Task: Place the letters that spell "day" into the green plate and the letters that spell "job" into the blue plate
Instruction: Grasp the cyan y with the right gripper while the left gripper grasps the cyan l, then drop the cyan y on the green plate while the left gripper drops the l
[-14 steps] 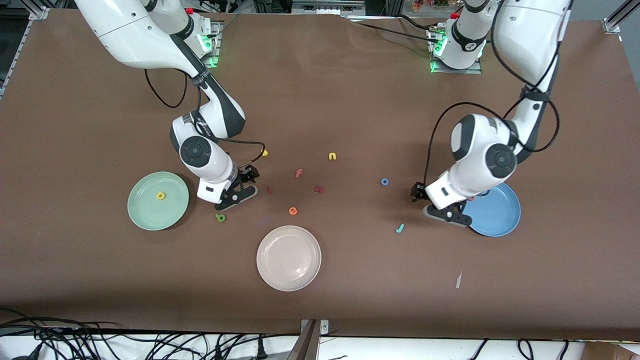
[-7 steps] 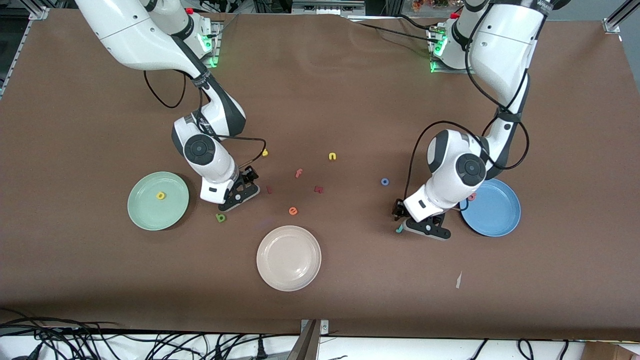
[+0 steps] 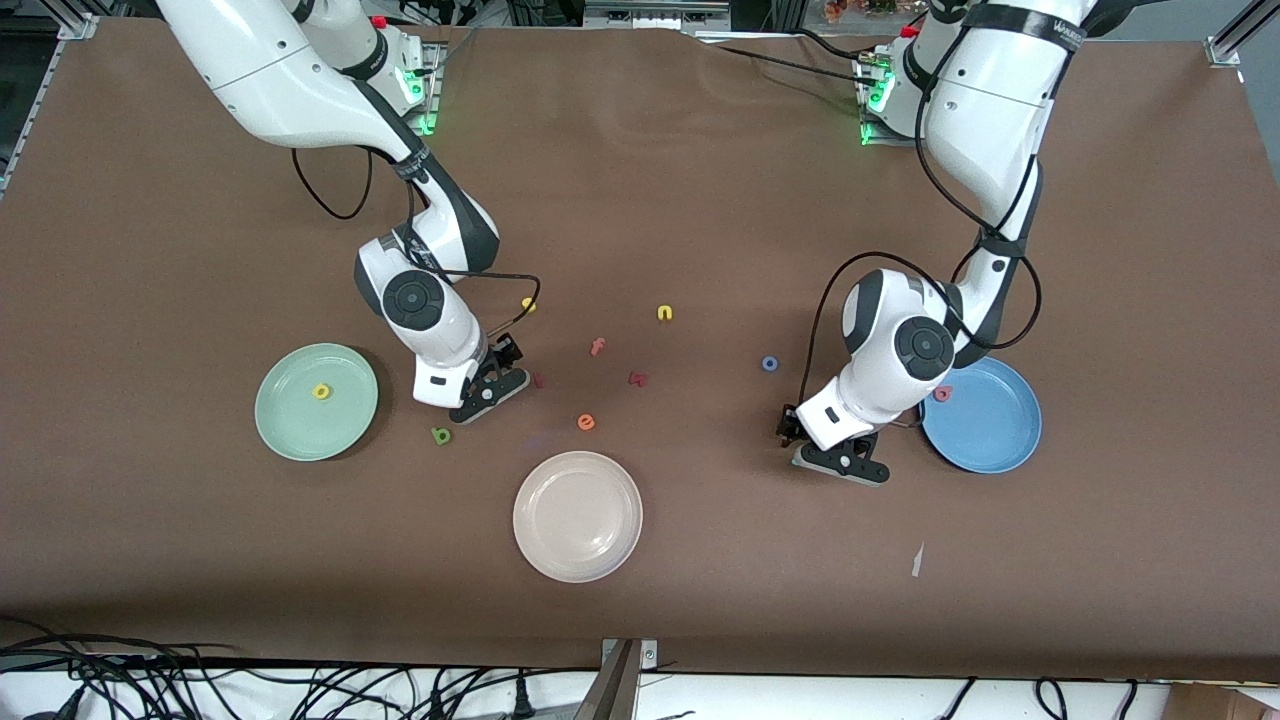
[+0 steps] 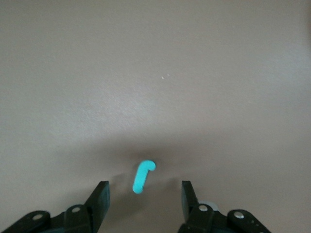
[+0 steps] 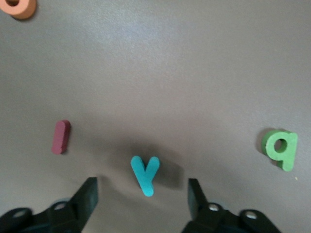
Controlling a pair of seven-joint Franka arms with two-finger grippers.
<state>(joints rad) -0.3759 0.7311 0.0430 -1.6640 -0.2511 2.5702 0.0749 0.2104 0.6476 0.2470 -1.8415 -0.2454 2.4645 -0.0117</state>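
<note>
Left wrist view: teal hook-shaped j (image 4: pixel 143 176).

Left arm reached down from its base at the left arm's end of the table, elbow raised, wrist bent toward the tabletop. Left gripper (image 4: pixel 144 194) was low above the surface, jaws apart, fingers (image 4: pixel 99 196) pointing downward with nothing between them gripped. Right arm extended from its own base, forearm angled down. Right gripper (image 5: pixel 141 196) was likewise low, jaws spread, fingers (image 5: pixel 87 194) clear of contact.
</note>
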